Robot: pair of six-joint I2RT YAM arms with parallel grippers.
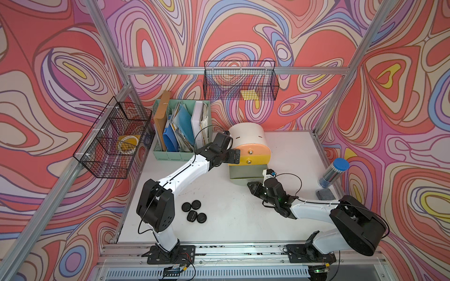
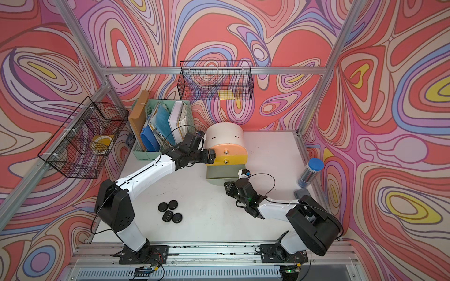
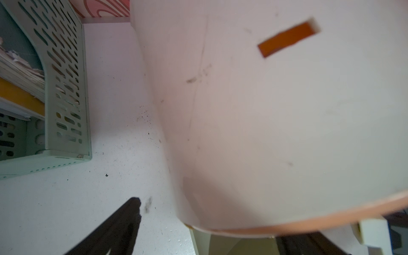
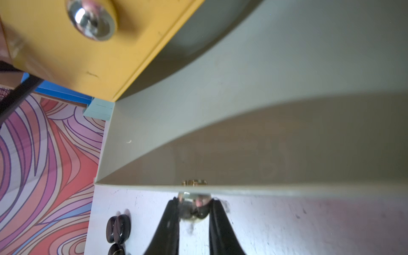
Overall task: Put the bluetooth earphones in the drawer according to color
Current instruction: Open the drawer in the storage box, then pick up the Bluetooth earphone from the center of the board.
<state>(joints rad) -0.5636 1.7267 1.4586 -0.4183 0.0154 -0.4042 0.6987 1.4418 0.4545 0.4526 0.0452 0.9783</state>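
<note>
Drawer chest [image 1: 248, 136]: white, barrel-topped, at the back of the white table [image 1: 231, 231]; peach and yellow fronts closed, grey-green bottom drawer [image 1: 246, 171] pulled out toward the arms. Right gripper [image 4: 194, 202]: at the front of that pulled-out drawer, fingers clamped on either side of its gold knob [image 4: 194, 209]. Left gripper [image 1: 234, 155]: at the chest's front corner on the left-arm side, level with the peach and yellow fronts, jaws spread wide; in the wrist view one finger [image 3: 123, 220] stands off the chest wall with bare table between. Black earphone cases [image 1: 192, 215]: four, clustered on the table well in front of the chest, toward the left arm, outside any drawer. Mint-green file holder [image 1: 170, 155]: just beside the chest on the left-arm side. Clear tube [image 1: 333, 175], blue cap: well apart from the chest on the right-arm side.
</note>
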